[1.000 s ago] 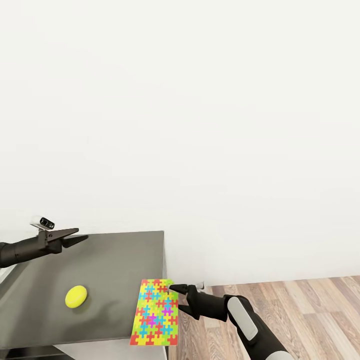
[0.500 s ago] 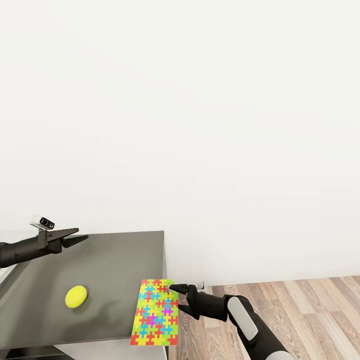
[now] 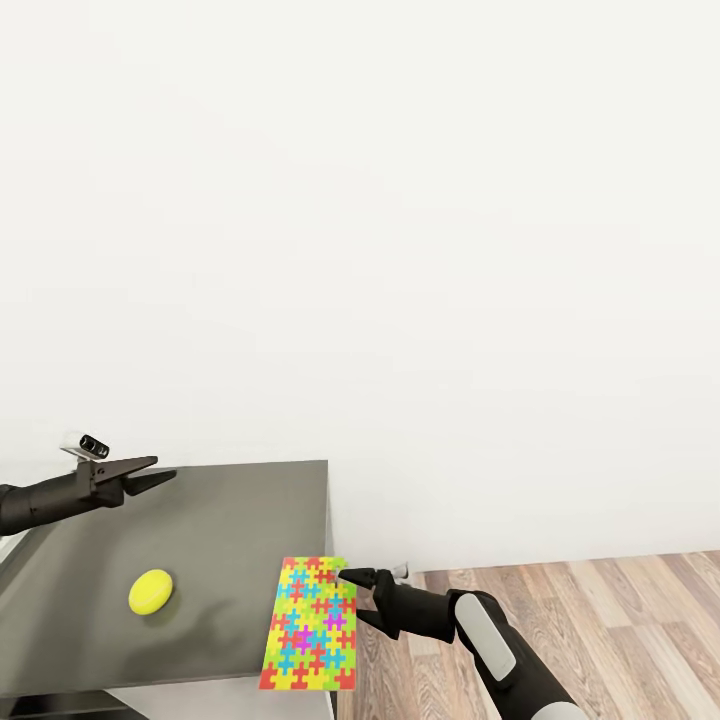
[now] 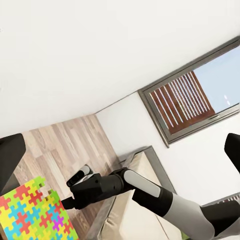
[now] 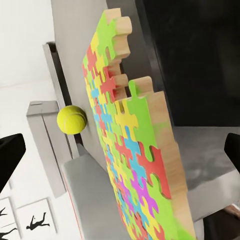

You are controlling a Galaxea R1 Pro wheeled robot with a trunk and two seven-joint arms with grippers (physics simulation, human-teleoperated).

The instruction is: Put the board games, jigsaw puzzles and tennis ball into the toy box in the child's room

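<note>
In the head view, 1 jigsaw puzzle (image 3: 311,628) is seen at the lower middle of the frame, lying flat on the dark grey section of the table (image 3: 240,510), with its right edge reaching past the table's edge. The tennis ball (image 3: 151,592) is placed at the lower left, well apart from the puzzle. The right gripper (image 3: 352,598) is held just beside the puzzle's right edge with its jaws spread; the edge is seen between the fingers in the right wrist view, but no grip is made yet. The left gripper (image 3: 160,472) is kept above the table at the left, and it is open. The toy box is not visible here. By judgement, at least these 2 toys are left to be moved, so much of the task is not done.
</note>
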